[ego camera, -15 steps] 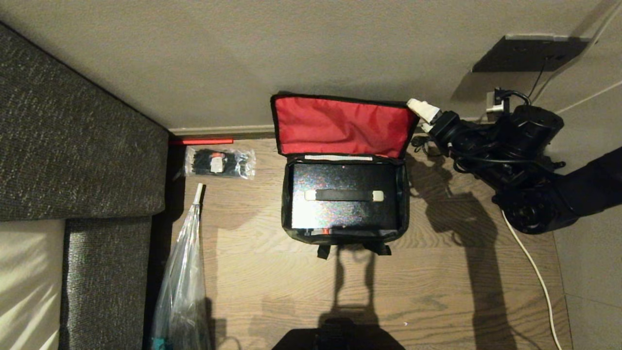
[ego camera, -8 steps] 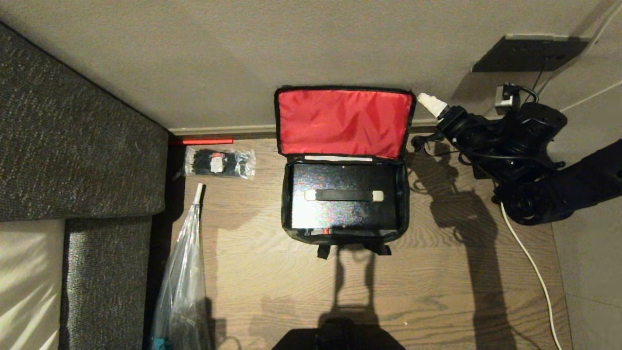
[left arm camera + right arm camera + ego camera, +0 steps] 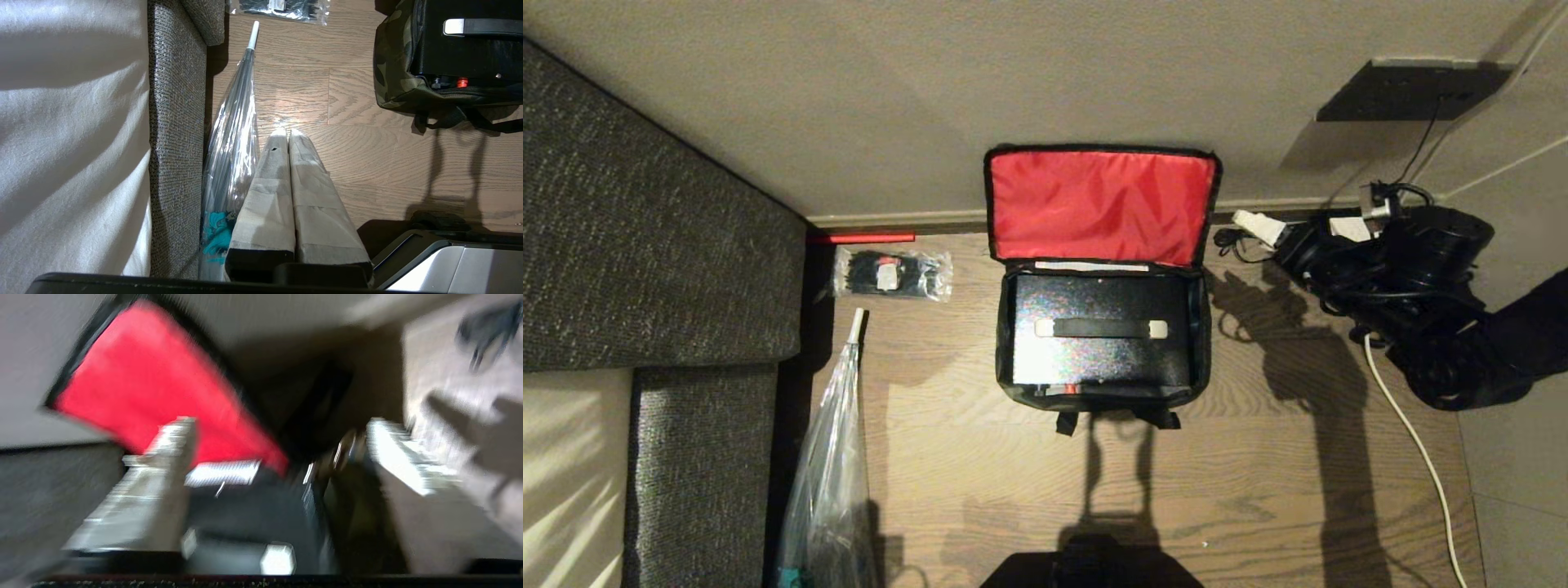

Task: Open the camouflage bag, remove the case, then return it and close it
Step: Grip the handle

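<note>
Lid is standing open now; the case (image 3: 1101, 339) is sitting inside the camouflage bag (image 3: 1099, 278), waiting to come out. Right gripper (image 3: 1256, 227), fingers apart, is hanging beside the bag's right side.

A warm-toned oak-grain plank floor (image 3: 980, 482) runs up to a pale skirting board (image 3: 894, 219) under a plain beige plaster wall (image 3: 915, 90). Left of the floor stands a dark grey woven-fabric sofa (image 3: 645, 245) with a cream cushion (image 3: 568, 474). Right of it lie pale grey tiles (image 3: 1515, 457). Hard light throws long shadows across the planks.
</note>
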Motion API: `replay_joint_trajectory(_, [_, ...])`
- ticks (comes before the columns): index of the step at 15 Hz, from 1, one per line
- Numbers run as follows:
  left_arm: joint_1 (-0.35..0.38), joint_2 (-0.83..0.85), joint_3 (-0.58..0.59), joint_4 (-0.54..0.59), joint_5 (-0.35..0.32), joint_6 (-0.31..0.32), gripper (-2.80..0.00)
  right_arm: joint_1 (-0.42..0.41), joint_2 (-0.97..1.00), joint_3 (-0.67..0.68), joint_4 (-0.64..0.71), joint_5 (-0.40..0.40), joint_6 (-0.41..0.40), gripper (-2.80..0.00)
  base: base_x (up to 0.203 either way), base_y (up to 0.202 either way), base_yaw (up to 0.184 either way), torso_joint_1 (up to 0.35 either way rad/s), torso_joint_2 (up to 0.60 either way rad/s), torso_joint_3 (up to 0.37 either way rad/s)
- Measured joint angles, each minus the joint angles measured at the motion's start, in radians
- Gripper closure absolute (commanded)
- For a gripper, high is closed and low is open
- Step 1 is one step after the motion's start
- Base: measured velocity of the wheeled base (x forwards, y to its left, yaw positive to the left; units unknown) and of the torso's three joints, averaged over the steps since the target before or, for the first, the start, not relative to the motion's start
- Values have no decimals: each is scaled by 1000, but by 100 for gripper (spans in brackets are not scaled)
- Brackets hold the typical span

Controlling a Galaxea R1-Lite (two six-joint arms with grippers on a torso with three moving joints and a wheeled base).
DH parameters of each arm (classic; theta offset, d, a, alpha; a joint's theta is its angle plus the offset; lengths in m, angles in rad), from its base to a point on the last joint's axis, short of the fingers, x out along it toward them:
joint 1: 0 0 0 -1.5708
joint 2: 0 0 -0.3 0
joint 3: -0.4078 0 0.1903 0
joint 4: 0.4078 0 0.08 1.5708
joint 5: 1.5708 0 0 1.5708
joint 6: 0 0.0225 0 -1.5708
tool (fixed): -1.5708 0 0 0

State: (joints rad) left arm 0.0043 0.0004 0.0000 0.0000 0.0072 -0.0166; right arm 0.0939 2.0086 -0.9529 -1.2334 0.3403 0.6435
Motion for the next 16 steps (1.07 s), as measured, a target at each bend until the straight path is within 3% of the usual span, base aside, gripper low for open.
replay_joint_trajectory(5, [0, 0, 0, 0, 0, 0, 0, -24, -264, 316, 217, 117, 34, 0, 0, 0, 0, 0, 0, 0])
replay_joint_trajectory(9, [0, 0, 0, 0, 0, 0, 0, -35, -619, 502, 481, 133, 5, 0, 0, 0, 0, 0, 0, 0])
replay_joint_trajectory(11, [0, 0, 0, 0, 0, 0, 0, -38, -814, 554, 634, 105, -75, 0, 0, 0, 0, 0, 0, 0])
replay_joint_trajectory(16, [0, 0, 0, 0, 0, 0, 0, -46, -1358, 616, 1154, -20, -436, 0, 0, 0, 0, 0, 0, 0])
